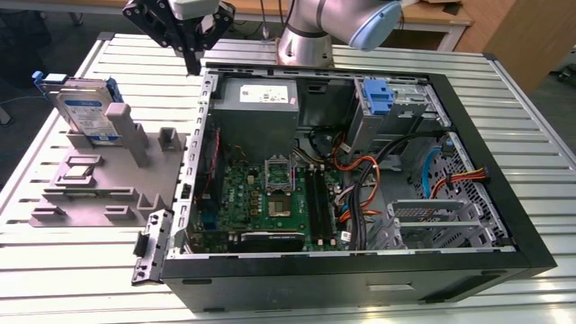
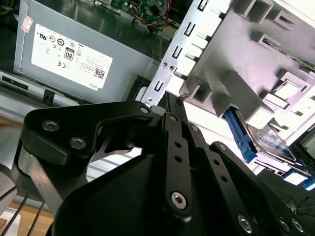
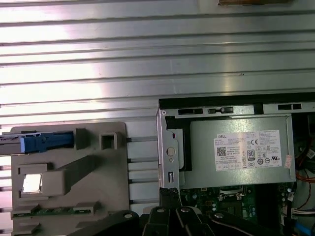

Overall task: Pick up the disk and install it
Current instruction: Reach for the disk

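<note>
The disk is a silver-grey drive with a white-and-blue label in a blue bracket. It stands on edge in a slot at the back of a grey holder, at the exterior view's left of the open computer case. In the second wrist view the disk shows past the holder, and in the first wrist view its blue bracket is seen edge-on. My black gripper hangs above the case's back corner, between disk and power supply. Its fingers meet at the tips with nothing between them.
A grey power supply with a white sticker sits in the case's back corner. Another blue caddy stands in the drive bay, beside orange and black cables. The holder also carries a chip. The slatted metal table surrounds everything.
</note>
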### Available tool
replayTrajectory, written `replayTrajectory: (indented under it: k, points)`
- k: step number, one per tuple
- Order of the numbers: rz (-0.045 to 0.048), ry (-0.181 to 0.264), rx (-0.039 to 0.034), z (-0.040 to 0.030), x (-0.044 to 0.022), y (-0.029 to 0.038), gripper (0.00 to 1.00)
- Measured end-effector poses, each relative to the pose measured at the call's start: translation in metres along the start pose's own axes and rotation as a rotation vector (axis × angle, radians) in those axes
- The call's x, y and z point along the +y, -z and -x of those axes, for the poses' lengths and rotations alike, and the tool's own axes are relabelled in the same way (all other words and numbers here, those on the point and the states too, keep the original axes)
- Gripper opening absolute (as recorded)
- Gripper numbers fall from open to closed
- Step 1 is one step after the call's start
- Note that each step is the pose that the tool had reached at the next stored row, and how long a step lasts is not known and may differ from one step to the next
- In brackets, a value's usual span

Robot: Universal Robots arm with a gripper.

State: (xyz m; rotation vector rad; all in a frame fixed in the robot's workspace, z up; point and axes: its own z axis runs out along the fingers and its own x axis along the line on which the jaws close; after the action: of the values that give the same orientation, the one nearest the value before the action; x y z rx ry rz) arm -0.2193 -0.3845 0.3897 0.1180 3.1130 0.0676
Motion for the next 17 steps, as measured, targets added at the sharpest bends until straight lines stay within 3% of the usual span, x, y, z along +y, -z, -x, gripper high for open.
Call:
replayTrajectory:
  k: [17]
  points:
    - [0.0000, 0.000, 0.0000, -0.0044, 0.0003, 0.0000, 0.10]
